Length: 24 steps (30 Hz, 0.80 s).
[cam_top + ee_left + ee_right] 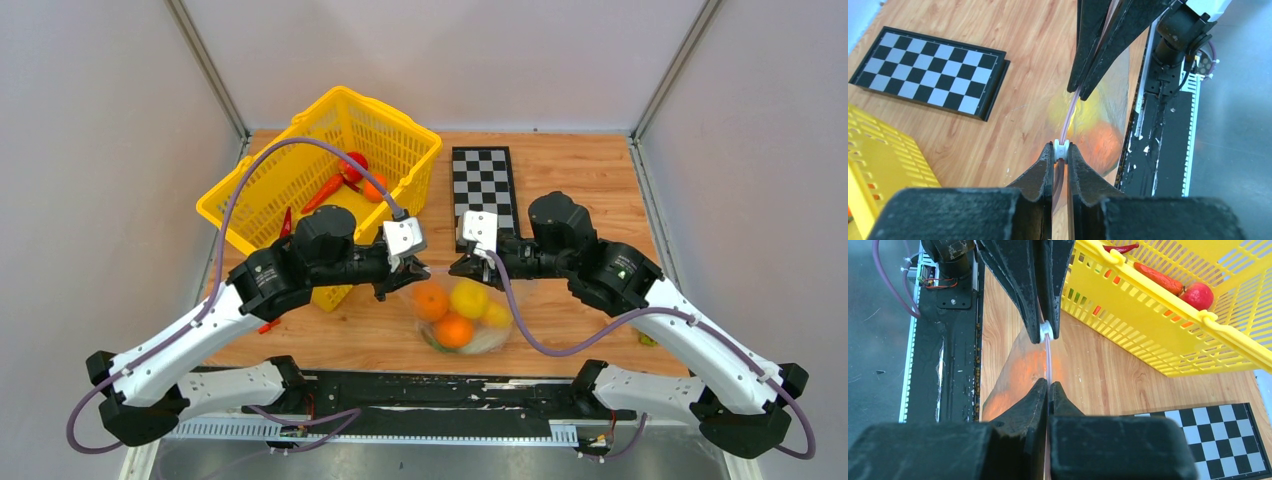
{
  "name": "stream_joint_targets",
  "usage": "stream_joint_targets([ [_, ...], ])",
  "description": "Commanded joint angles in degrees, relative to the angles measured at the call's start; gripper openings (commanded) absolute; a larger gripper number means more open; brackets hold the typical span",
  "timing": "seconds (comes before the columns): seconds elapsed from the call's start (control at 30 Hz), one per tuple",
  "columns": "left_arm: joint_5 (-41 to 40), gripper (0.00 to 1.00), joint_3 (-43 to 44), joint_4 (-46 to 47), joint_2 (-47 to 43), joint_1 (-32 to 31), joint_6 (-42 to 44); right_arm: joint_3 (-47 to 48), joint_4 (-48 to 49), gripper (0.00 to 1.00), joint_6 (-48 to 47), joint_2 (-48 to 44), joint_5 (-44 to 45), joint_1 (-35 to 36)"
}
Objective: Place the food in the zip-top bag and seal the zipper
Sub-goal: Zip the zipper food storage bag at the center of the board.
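Orange and yellow toy fruits [452,315] already sit inside the clear plastic zip-top bag [450,276] by the desk's near edge. The left fingers [1040,175] and right fingers [1035,400] each pinch its thin pinkish zipper strip [1070,107]. Sealing looks not yet finished.

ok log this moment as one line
left gripper: shut on zipper | right gripper: shut on zipper | zipper: stretched between both grippers | food: inside zip-top bag

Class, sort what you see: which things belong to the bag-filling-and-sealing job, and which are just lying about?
Job: zip-top bag, food inside it, zipper, left gripper and right gripper pinching it.
Lying about: yellow basket, toy vegetables in it, checkerboard.
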Motion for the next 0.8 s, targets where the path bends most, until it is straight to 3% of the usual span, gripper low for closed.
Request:
stream_joint_targets([
  [0.0, -5.92, 0.0, -0.26, -2.27, -3.54, 0.43, 1.03, -0.07, -1.03, 0.0, 0.58, -1.68, 2.0, -0.23],
  [0.77, -12.17, 0.0, -2.97, -5.71, -7.24, 1.96, 1.62, -0.94, -1.76, 0.0, 1.17, -3.15, 6.91, -0.27],
])
